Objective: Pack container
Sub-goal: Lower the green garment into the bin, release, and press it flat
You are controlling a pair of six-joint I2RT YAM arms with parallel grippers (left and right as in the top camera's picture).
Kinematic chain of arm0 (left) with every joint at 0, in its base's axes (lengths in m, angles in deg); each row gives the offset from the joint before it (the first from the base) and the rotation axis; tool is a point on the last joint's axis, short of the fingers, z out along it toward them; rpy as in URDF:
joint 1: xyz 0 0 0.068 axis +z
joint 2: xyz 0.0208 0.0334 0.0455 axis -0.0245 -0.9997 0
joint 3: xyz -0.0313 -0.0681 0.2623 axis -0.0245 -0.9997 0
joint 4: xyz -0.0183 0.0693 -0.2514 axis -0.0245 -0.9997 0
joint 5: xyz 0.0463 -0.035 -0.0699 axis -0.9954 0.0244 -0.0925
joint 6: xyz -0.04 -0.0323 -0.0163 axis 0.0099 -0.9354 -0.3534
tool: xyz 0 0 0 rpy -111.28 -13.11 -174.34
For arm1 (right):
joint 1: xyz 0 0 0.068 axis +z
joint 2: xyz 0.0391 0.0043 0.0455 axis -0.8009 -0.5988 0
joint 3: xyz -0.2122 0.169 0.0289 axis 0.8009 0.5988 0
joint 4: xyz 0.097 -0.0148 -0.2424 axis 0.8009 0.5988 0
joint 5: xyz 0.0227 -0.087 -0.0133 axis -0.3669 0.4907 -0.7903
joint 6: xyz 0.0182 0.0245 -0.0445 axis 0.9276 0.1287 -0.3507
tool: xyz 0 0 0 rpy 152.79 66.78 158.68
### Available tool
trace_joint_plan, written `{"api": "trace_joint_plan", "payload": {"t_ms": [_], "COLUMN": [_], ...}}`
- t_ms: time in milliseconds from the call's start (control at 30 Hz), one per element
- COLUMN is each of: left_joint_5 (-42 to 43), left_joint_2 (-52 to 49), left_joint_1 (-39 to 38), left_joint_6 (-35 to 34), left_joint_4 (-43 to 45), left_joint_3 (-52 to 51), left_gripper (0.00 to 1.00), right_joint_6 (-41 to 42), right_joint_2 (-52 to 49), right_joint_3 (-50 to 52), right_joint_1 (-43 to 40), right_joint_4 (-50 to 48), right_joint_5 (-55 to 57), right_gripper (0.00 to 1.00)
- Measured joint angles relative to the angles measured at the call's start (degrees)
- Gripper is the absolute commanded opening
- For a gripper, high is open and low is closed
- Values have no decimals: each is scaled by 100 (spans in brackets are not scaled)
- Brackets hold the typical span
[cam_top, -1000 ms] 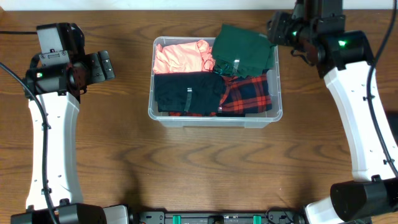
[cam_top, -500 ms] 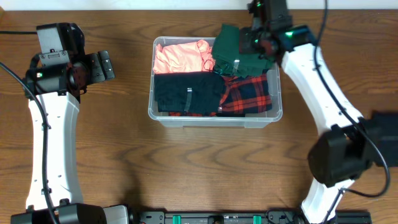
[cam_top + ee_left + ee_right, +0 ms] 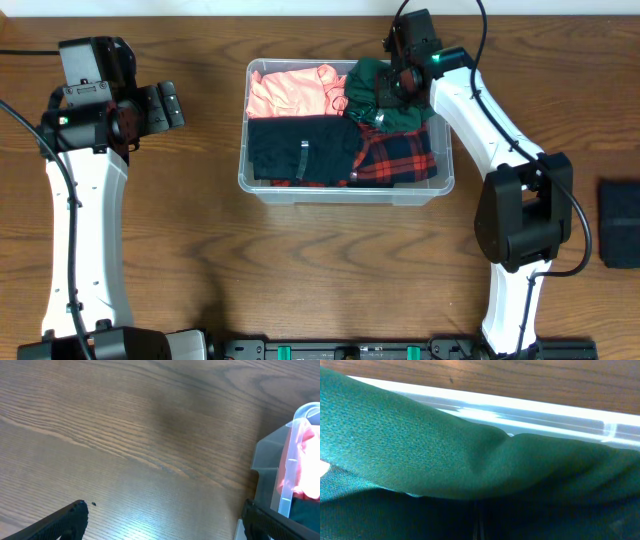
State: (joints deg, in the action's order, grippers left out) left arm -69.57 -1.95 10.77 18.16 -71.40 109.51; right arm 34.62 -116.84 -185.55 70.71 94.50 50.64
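At the left, the left gripper (image 3: 172, 106) is held above the wooden worktop (image 3: 200, 260), well apart from the container (image 3: 340, 192). In the left wrist view only its two dark fingertips (image 3: 75, 514) are caught, one at each lower corner and cut off by the frame edge; they are seen spread wide with nothing between them. A corner of the container is glimpsed at the right edge of that view, with a strip of pink behind the clear wall.

The container is set at the middle of the worktop, toward the far side. Four garments are packed in it: a pink garment (image 3: 290, 92) at far left, a black garment (image 3: 300, 150) at near left, a red-and-black plaid garment (image 3: 405, 155) at near right, and a green garment (image 3: 405, 112) bunched at far right. The container's floor is hidden by the cloth.

The right gripper (image 3: 388, 88) is lowered onto the green garment near the far rim. From above its fingers are masked by its own body, and the right wrist view is filled with green cloth, with only the clear rim and a strip of wood beyond it. The gripper is shut; whether it is empty or pinching the cloth cannot be told.

At the far right edge a flat dark object (image 3: 620, 210) is lying on the worktop, cut off by the frame and too indistinct to be identified
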Motion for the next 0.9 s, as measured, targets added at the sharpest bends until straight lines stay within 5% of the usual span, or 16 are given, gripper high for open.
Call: {"api": "trace_joint_plan", "payload": {"t_ms": [367,600,900], "left_joint_5": [-2,0,0], "left_joint_2": [0,0,0], "left_joint_1": [0,0,0], "left_joint_6": [0,0,0], "left_joint_4": [0,-2,-2], "left_joint_3": [0,0,0], "left_gripper": [98,98,98], "right_joint_6": [-79,-205,-229], "right_joint_2": [175,994,1139], "right_joint_3": [0,15,-2], "right_joint_1": [2,11,118], "right_joint_4": [22,-271,-828], "right_joint_5": [-46,-162,-313], "right_gripper": [2,18,17]}}
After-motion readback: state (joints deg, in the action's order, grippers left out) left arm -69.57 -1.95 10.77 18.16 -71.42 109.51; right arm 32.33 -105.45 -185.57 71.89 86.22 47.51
